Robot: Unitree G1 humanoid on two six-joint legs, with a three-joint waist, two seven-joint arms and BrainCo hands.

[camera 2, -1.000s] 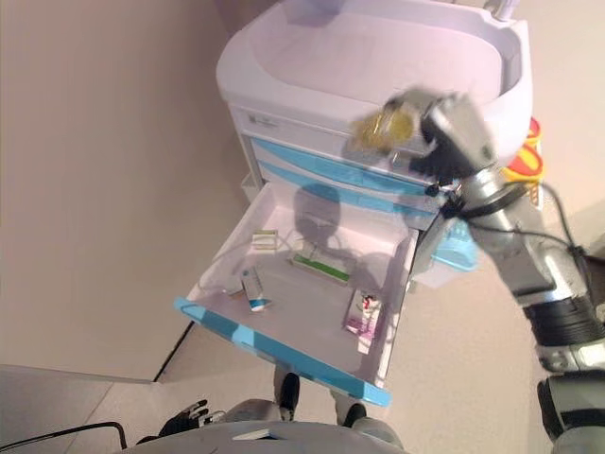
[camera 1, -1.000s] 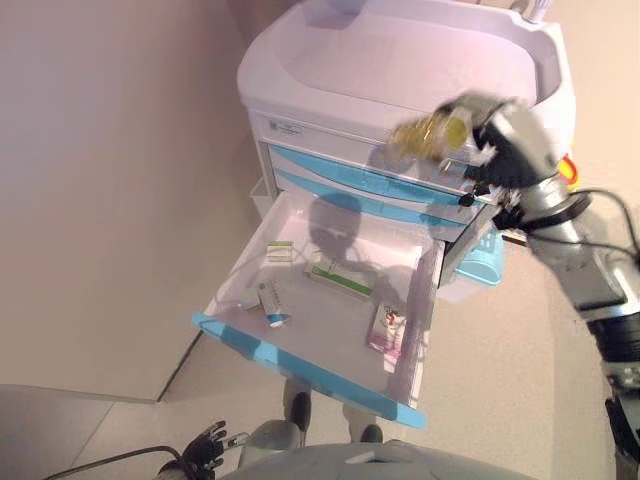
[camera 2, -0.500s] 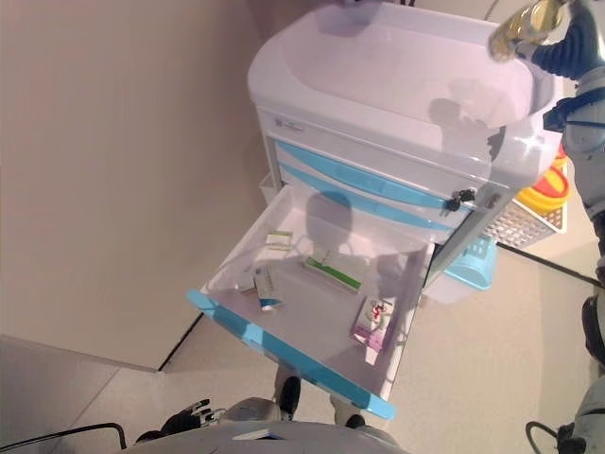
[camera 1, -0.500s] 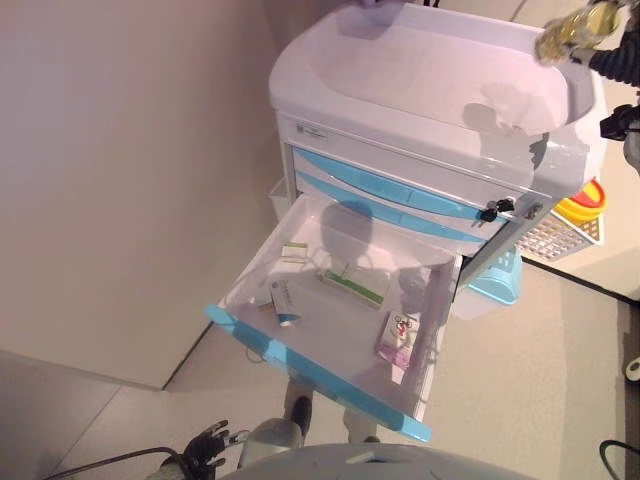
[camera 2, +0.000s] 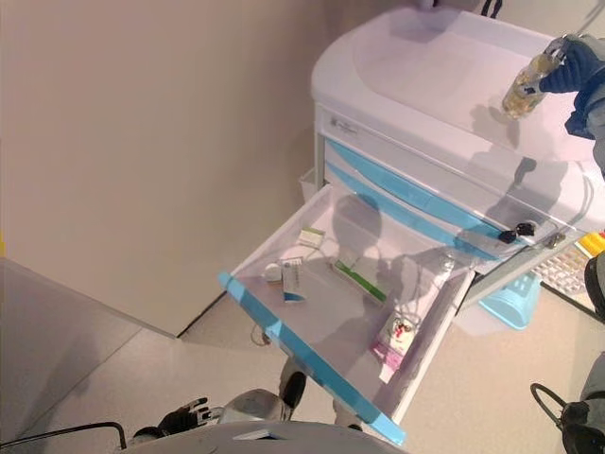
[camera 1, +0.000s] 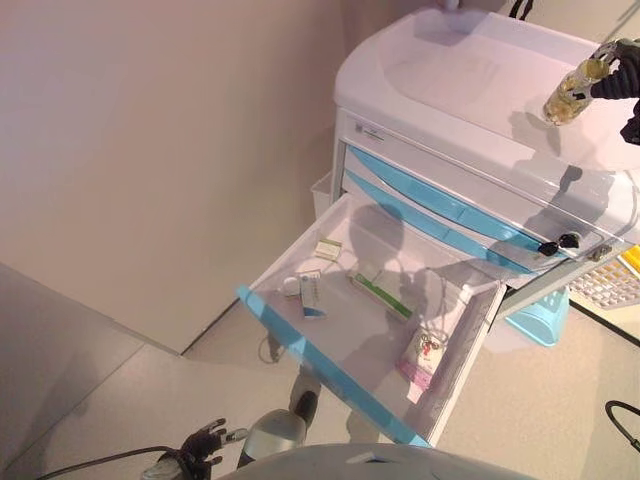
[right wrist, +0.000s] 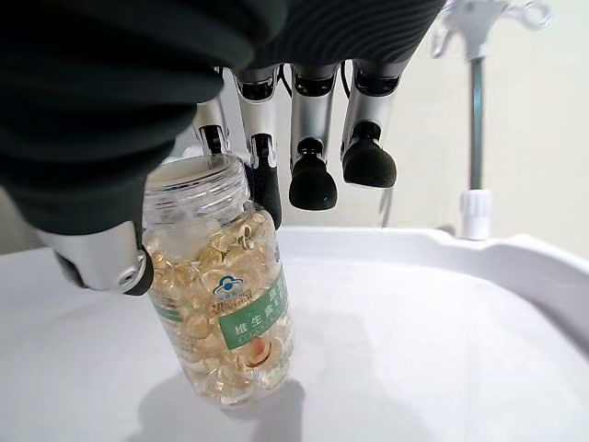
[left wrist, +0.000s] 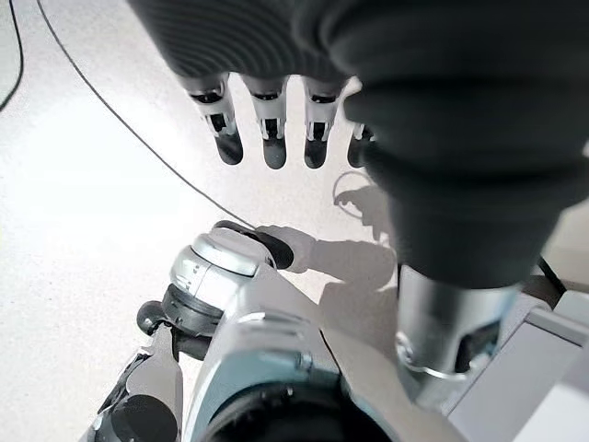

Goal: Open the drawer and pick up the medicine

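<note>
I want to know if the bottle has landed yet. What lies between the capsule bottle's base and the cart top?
Nothing shows: in the right wrist view the capsule bottle, pinched by the right hand, meets its shadow on the cart top.

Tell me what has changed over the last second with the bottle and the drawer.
The right hand has carried the capsule bottle from in front of the cart's drawers up over the cart top, and now holds it low above that surface. The view shifted too. The open drawer and its packets are unchanged; the left hand hangs idle.

Bright, even light — soft shadows on cart top (camera 1: 470, 75).
</note>
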